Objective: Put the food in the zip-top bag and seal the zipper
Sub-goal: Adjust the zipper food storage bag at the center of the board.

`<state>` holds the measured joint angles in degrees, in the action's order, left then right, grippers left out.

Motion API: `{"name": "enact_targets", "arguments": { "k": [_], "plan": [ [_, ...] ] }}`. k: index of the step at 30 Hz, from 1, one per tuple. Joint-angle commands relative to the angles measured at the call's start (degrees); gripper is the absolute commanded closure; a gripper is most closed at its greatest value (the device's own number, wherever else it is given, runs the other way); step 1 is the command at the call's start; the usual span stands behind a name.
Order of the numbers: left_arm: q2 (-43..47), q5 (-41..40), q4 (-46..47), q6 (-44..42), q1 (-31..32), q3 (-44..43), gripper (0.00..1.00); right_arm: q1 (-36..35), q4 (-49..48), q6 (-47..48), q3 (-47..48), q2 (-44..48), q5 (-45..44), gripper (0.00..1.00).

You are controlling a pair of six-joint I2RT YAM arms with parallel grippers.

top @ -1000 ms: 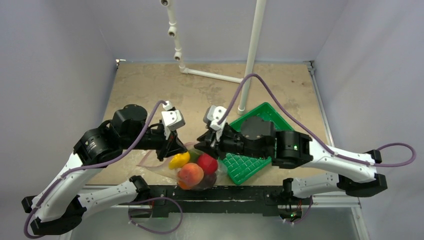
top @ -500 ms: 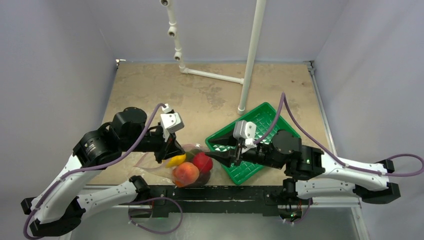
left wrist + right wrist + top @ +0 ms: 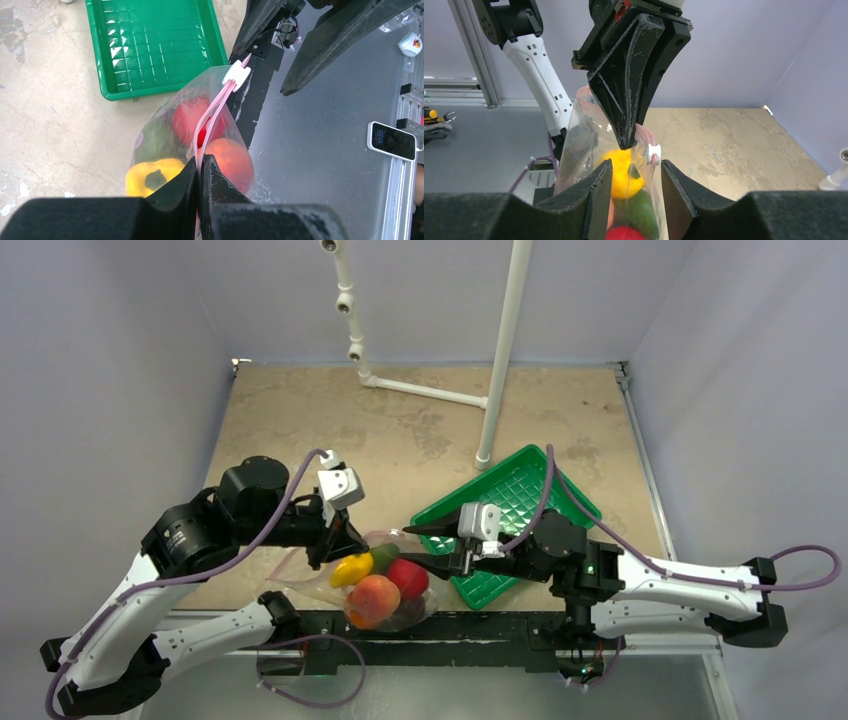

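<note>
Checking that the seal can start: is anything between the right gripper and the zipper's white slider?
Nothing visible does. The right gripper, jaws open, faces the slider directly; the left gripper, shut on the zipper close by, lies beyond it.

The bag [image 3: 320, 583] lies at the near edge of the table [image 3: 300, 420], between the two arms. It bulges with food: a yellow pepper [image 3: 352, 568], a green piece [image 3: 385, 557], a red tomato [image 3: 408, 577] and a peach [image 3: 371, 597] nearest the edge. The left gripper [image 3: 335, 542] comes in from the left and meets the bag's far side above the pepper, its jaws pressed together. The right gripper [image 3: 406, 545] reaches in from the right, its two black fingers spread apart at the bag's right end, the nearer one just by the tomato. A green tray [image 3: 520, 480] sits cornerwise under the right arm, and a white pole [image 3: 503, 350] rises just beyond it.
</note>
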<state>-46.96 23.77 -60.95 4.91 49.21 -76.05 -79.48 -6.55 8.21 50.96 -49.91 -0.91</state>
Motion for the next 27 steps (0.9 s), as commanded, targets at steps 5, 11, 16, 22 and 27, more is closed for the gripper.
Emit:
{"name": "enact_targets", "arguments": {
  "k": [5,11,16,22,27],
  "plan": [
    [1.3,2.3,2.7,-0.2,0.0,-1.3,1.0,-0.1,-7.9,1.0,-2.8,-1.6,3.1,0.57],
    [1.6,2.9,3.0,-0.3,0.0,-1.4,1.0,-0.1,-11.7,0.1,-3.9,-4.1,2.4,0.59],
    [1.7,3.0,3.0,-0.5,0.0,-1.7,1.0,-0.1,-14.8,-0.2,-4.5,-6.7,2.2,0.61],
    [2.5,3.4,3.1,-0.4,0.0,-1.3,1.0,-0.1,-18.0,-0.3,-5.5,-8.2,3.3,0.69],
    [3.2,4.1,3.1,-0.3,0.0,-0.8,1.0,-0.1,-18.0,-0.1,-5.3,-9.1,3.8,1.0]
  ]
}}
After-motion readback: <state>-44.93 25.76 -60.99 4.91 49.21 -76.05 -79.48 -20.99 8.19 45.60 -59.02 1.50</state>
